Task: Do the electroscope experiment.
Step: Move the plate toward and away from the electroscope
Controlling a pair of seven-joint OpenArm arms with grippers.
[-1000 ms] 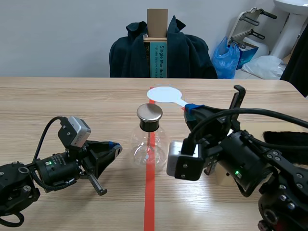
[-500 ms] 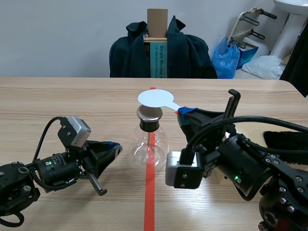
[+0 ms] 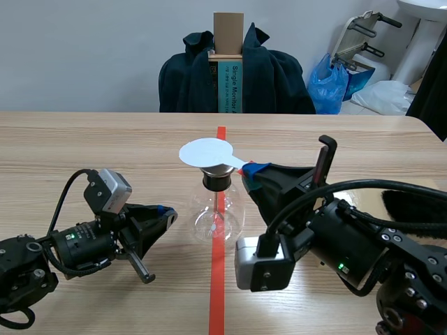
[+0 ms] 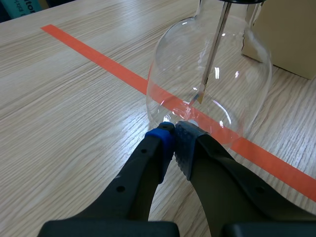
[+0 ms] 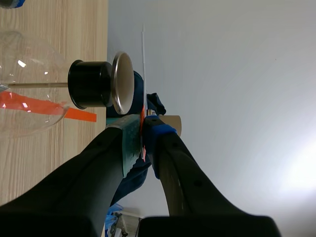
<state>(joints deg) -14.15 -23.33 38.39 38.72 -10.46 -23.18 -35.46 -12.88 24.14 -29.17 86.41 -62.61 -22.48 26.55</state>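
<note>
The flask [image 3: 217, 209] stands on the table [image 3: 84, 139], over the tape line [image 3: 217, 293]. The disc paddle [image 3: 205, 153] hangs just above the flask's cap [image 3: 218, 179], its handle running to the right of the flask into the right gripper [image 3: 253, 169]. The left gripper [image 3: 170, 215] lies left of the flask, tips just beside its base. Behind the flask, past the table, a coat [image 3: 279, 84] hangs around an upright box [image 3: 228, 42]

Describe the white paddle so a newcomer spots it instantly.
On the wooden table, an orange-red tape line runs under a round glass flask. Just over the flask's metal cap hovers a flat round white paddle, its short handle pinched in the right arm's jaws. Nothing else there is white and paper-thin.
</note>
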